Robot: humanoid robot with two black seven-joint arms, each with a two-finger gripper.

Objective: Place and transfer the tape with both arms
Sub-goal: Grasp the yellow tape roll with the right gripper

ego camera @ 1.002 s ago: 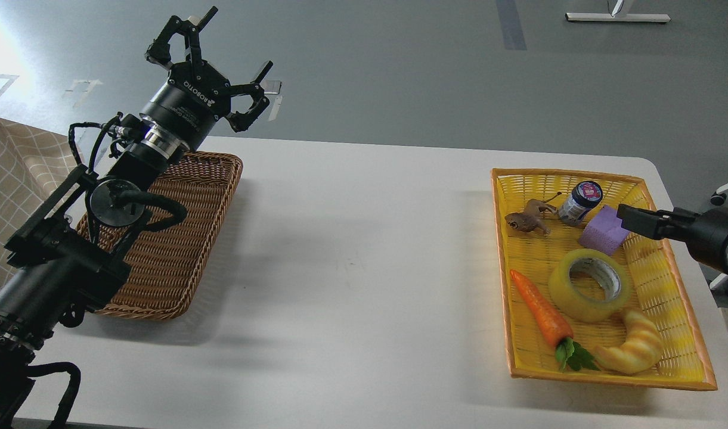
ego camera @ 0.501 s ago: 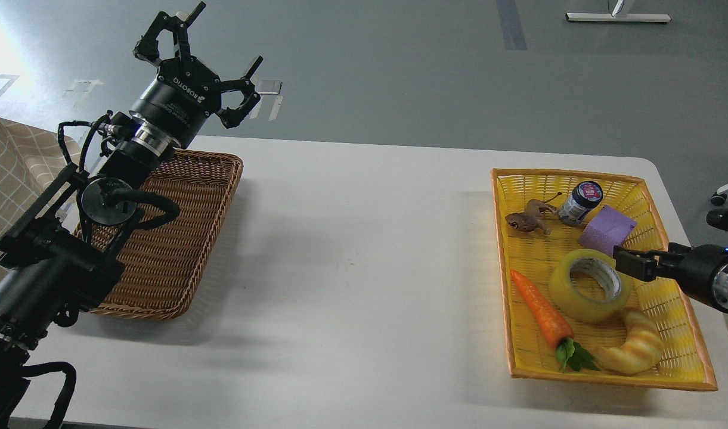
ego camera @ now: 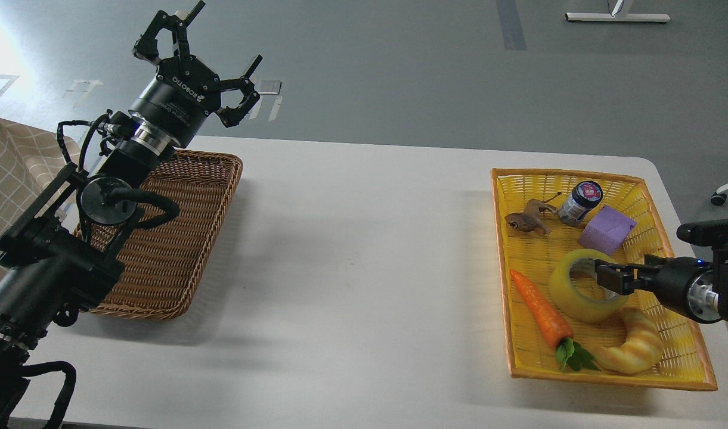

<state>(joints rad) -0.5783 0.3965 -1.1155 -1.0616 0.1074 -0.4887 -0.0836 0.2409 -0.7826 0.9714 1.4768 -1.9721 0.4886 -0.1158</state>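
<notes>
At the far left edge of the frame one checked beige cloth is seen. Beside it, one brown wicker basket is set on the white table, with nothing seen inside it. The left arm is raised from the lower left corner across this basket, and the left gripper is held in the upper left of the frame, above the table's far edge, with its fingers spread wide and nothing held between them.

The middle of the table is bare.

In the right part of the frame one yellow basket with an orange rim is placed. Six things are counted inside it: one brown toy animal and one small dark-lidded jar at the upper end, one purple block just right of the jar, one tape roll in the middle, one orange carrot with green leaves left of the roll, and one tan croissant at the lower end, touching the roll.

The right arm is brought in from the right edge. The right gripper is seen side-on and dark over the opening of the tape roll; whether its fingers are spread or pressed together cannot be told, nor whether the roll is touched.
</notes>
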